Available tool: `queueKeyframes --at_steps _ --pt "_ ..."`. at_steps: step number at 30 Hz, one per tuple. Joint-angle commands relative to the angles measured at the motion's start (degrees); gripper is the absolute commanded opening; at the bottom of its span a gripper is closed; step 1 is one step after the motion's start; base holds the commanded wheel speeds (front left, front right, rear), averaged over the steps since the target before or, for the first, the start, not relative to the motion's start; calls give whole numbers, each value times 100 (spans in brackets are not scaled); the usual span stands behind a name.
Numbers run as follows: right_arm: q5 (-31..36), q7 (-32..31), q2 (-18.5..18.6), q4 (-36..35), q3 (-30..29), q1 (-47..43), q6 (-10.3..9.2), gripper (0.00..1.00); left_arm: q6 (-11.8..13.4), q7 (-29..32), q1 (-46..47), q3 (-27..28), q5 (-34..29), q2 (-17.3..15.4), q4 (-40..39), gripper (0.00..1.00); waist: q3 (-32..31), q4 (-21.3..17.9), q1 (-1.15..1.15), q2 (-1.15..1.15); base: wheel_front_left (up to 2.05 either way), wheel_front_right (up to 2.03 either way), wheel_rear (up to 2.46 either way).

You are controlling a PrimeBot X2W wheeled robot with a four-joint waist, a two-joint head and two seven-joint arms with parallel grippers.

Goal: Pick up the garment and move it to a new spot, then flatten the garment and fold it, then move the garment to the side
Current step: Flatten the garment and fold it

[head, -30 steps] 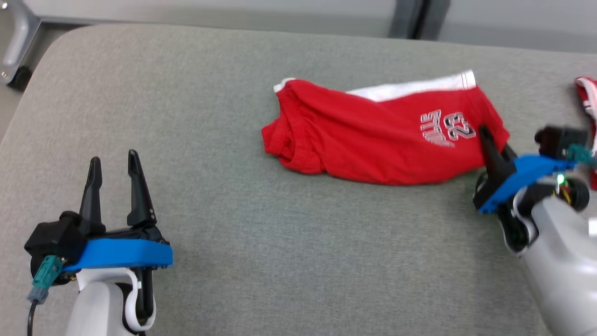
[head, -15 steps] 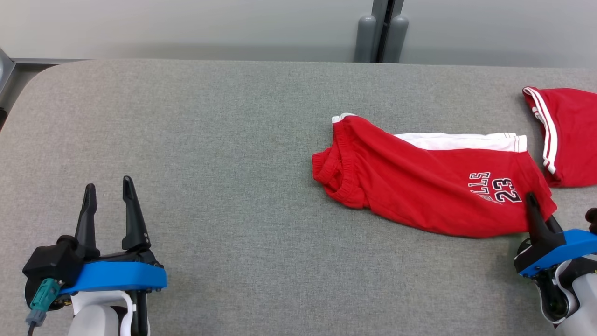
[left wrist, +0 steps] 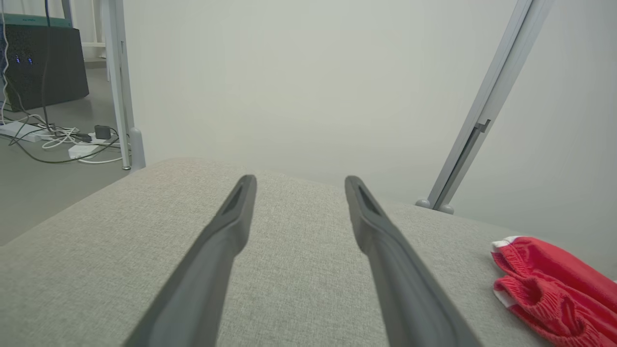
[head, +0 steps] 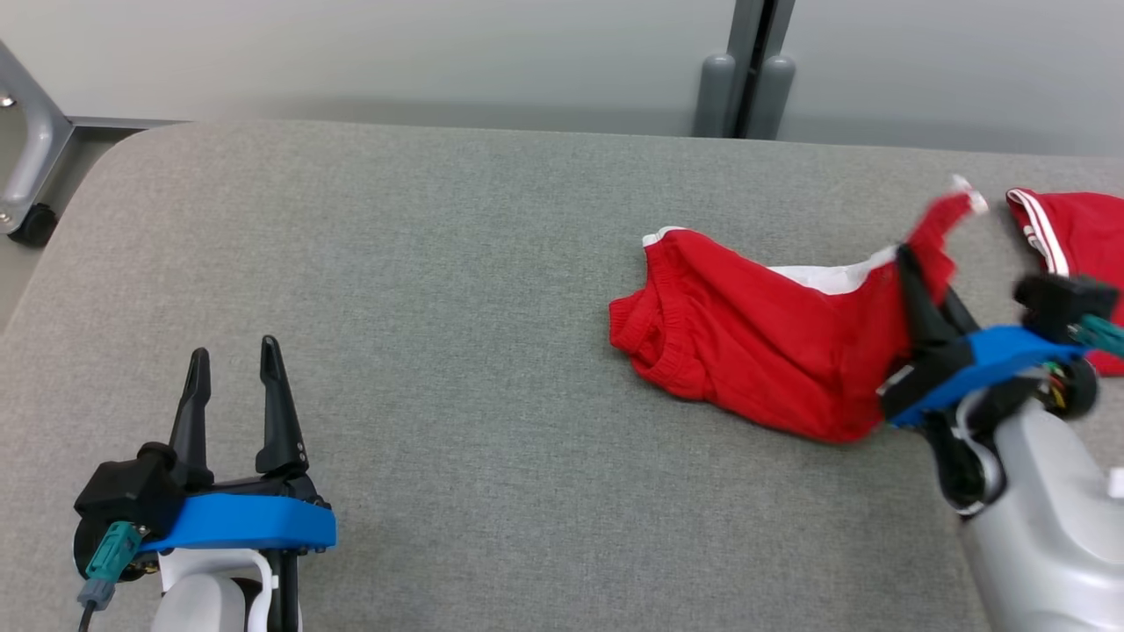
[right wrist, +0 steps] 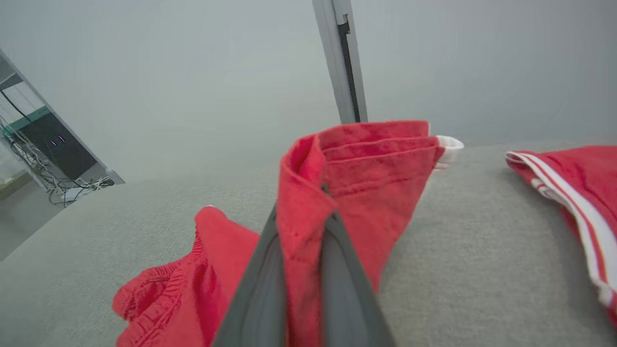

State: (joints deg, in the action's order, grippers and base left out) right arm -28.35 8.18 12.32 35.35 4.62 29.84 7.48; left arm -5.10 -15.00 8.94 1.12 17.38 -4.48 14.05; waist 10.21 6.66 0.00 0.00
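Observation:
The garment (head: 755,342) is a pair of red shorts with a white side stripe, lying on the right half of the grey padded table (head: 457,281). My right gripper (head: 904,263) is shut on its right leg hem and holds that end lifted off the table; in the right wrist view the red cloth (right wrist: 356,164) is pinched between the two fingers and folds over their tips. The waistband end (left wrist: 540,289) still rests on the table. My left gripper (head: 233,369) stands open at the lower left, nothing between its fingers (left wrist: 231,226), well apart from the shorts.
A second red garment with white stripes (head: 1071,237) lies at the table's right edge, also in the right wrist view (right wrist: 573,193). A grey post (head: 746,79) stands behind the table. A wheeled metal frame (head: 26,167) stands off the far left corner.
The right gripper has lifted the shorts' right leg hem up off the table; the printed leg now hangs folded. The head camera has shifted. The left gripper stays open in place.

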Motion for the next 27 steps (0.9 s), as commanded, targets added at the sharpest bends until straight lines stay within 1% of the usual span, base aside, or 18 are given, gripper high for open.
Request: queueKeyframes --at_steps 1,5,9,12,16,24,27 --pt "124 -110 -149 -117 86 137 4 0 -29 -25 40 -12 -24 14 4 100 16 40 0 0 0 0 0" --pt "397 -304 -445 -271 356 313 4 0 -40 -25 96 -65 -8 25 19 100 49 168 0 0 0 0 0" --pt "576 -419 -621 -270 685 331 4 0 -43 -25 125 -84 3 46 22 100 85 284 0 0 0 0 0" --pt "761 -365 -706 -166 961 274 4 0 -48 -25 134 -92 10 60 30 100 122 360 0 0 0 0 0" --pt "769 -239 -827 -50 1280 116 4 0 -48 -25 147 -87 18 79 50 100 162 429 0 0 0 0 0" --pt "680 84 -913 190 1669 -33 4 0 -59 -25 154 -102 7 111 56 100 222 478 0 0 0 0 0" --pt "796 221 -925 373 1883 -2 4 0 -69 -25 179 -140 1 122 77 100 244 484 0 0 0 0 0"
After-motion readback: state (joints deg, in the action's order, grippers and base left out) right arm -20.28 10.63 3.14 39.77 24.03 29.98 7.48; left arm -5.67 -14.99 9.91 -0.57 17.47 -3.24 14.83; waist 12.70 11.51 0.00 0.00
